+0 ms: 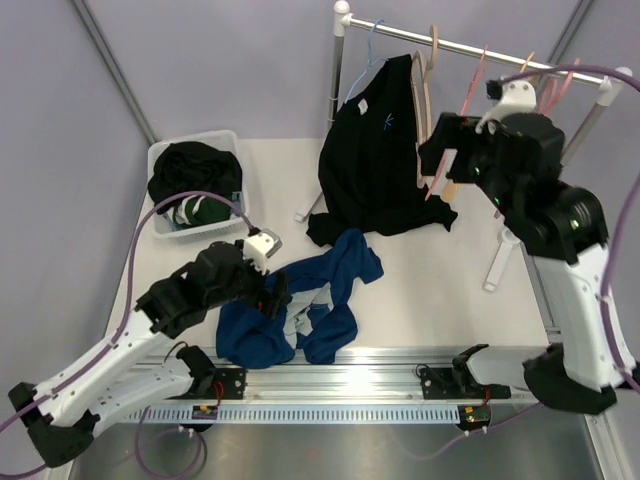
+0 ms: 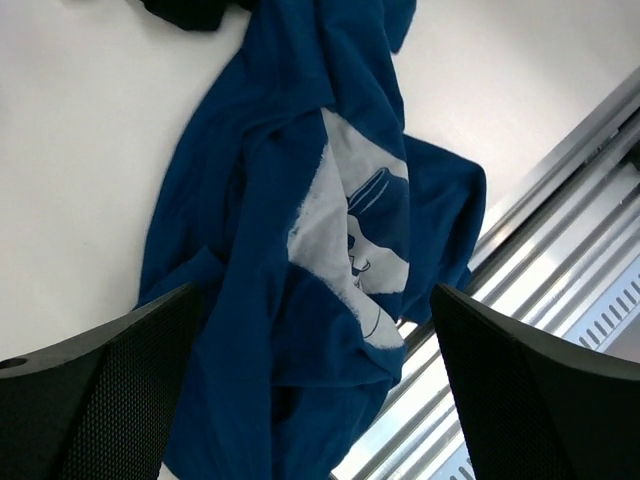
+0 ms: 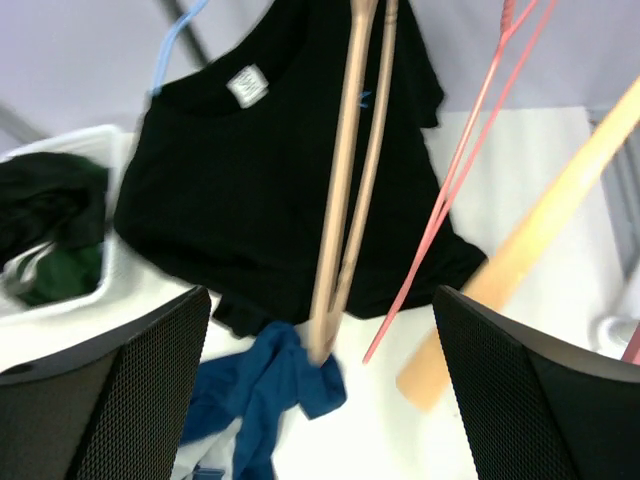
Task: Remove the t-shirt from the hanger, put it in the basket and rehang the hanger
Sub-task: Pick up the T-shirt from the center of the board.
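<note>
Black t-shirt (image 1: 375, 150) hung on a pale blue hanger (image 1: 368, 60) at the left end of the rail (image 1: 470, 47), hem reaching the table (image 1: 450, 290). The right gripper (image 1: 445, 160) faced it, jaws wide and empty, with two wooden hangers (image 3: 345, 170) and a pink one (image 3: 450, 190) between. The left gripper (image 1: 275, 295), also wide, hovered over a crumpled blue t-shirt (image 1: 330, 300) near a basket (image 1: 200, 142) of dark clothes

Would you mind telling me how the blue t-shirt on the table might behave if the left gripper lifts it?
Probably floppy: the blue t-shirt lies crumpled in folds, so it should sag from the left gripper. Likely light, being thin cloth. Part may drag over the table before clearing it.
</note>
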`<action>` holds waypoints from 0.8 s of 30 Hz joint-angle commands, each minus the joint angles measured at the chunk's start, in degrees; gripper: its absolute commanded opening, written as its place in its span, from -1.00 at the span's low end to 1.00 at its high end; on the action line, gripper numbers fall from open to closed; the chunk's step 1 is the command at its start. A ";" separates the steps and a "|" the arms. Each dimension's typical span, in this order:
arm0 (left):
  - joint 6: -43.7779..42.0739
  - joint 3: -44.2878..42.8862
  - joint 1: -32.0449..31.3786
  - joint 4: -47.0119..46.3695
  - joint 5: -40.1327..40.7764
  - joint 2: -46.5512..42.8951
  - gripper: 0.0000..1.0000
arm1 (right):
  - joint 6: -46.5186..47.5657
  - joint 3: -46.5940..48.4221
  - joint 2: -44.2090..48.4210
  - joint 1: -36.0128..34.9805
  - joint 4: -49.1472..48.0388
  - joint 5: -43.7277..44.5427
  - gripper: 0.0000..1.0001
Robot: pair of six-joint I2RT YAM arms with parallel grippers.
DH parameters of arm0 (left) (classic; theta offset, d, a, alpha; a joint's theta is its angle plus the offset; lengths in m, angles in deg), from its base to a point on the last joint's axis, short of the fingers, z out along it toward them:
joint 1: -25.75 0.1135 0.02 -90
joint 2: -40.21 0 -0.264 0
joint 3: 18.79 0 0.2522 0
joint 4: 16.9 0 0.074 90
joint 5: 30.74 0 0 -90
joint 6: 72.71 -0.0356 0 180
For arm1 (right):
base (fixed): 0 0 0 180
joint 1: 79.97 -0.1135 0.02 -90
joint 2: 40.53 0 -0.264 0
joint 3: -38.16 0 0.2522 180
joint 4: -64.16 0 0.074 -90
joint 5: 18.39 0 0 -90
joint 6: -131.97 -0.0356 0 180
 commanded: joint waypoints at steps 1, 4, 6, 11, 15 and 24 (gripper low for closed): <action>-1.00 -0.92 -0.03 -1.74 -4.86 6.63 0.98 | 0.43 -7.93 8.30 0.33 -3.99 -11.73 0.99; 0.67 -1.54 -0.12 -1.55 -3.89 13.92 0.98 | -0.45 -11.10 12.09 0.33 -4.44 -16.83 0.99; 1.29 -1.10 -0.12 -1.82 -3.89 17.01 0.98 | -0.63 -12.95 13.68 0.33 -4.26 -18.95 0.99; 3.22 -1.80 -0.21 -0.94 -1.17 27.91 0.98 | -0.81 -20.76 22.64 0.24 -7.68 -23.97 0.99; 3.58 -2.50 -0.12 -1.56 -1.34 34.94 0.98 | -0.10 -26.74 29.58 0.33 -9.18 -27.13 0.99; 4.02 -3.39 -0.21 -4.98 -7.38 48.30 0.24 | 1.66 -33.34 39.78 0.33 -10.24 -25.11 0.99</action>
